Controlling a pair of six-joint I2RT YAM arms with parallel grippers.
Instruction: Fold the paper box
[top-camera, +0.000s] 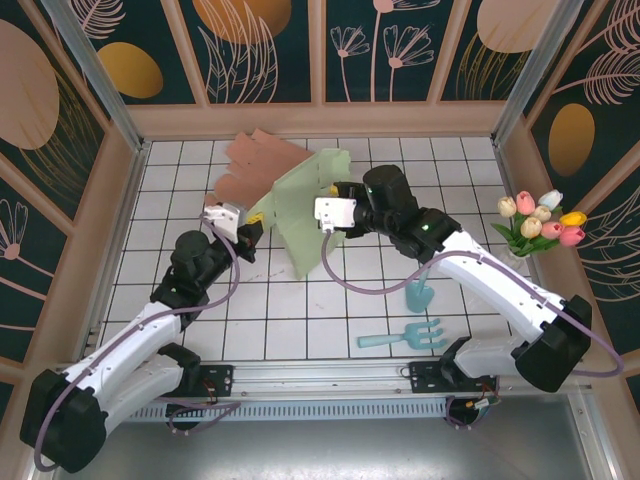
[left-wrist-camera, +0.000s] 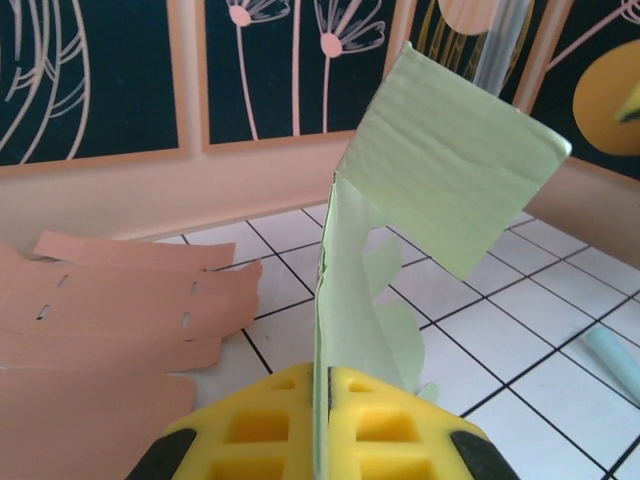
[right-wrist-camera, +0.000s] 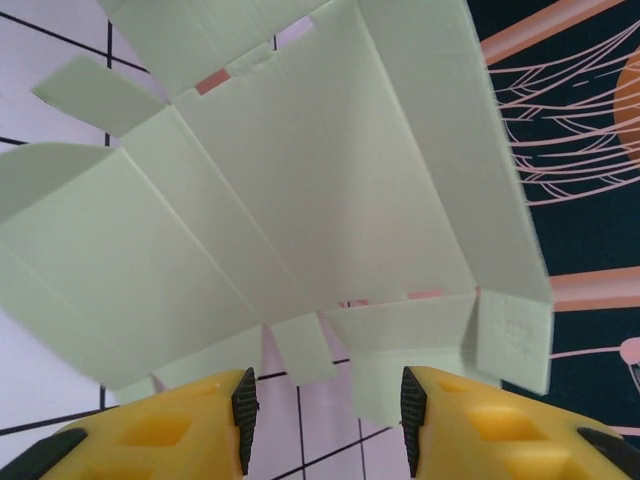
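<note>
The green paper box (top-camera: 300, 205) is an unfolded, creased blank. It is held upright off the white tiled table (top-camera: 290, 320), just on the near side of the pink cardboard sheet (top-camera: 258, 165), which lies flat by the back wall. Whether the two touch I cannot tell.

The left gripper (left-wrist-camera: 325, 405), also on the near side of the pink sheet, is pressed together on the blank's lower edge and pinches the thin paper between its yellow pads. The right gripper (right-wrist-camera: 325, 405), to the near right of the pink sheet, stands spread. Its yellow fingers (right-wrist-camera: 205, 430) flank the small tabs on the blank's edge and grip nothing.

The fold looks to be at an early step: panels and flaps tilt along their creases, but no wall stands locked. The next move likely calls for the right gripper to take a side panel or tab and turn it along its crease while the left steadies the sheet. A grip close to the crease would suit, since paper this thin will flex.

A teal toy rake (top-camera: 405, 337) and trowel (top-camera: 420, 293) lie well apart from the pink sheet, to its near right.
</note>
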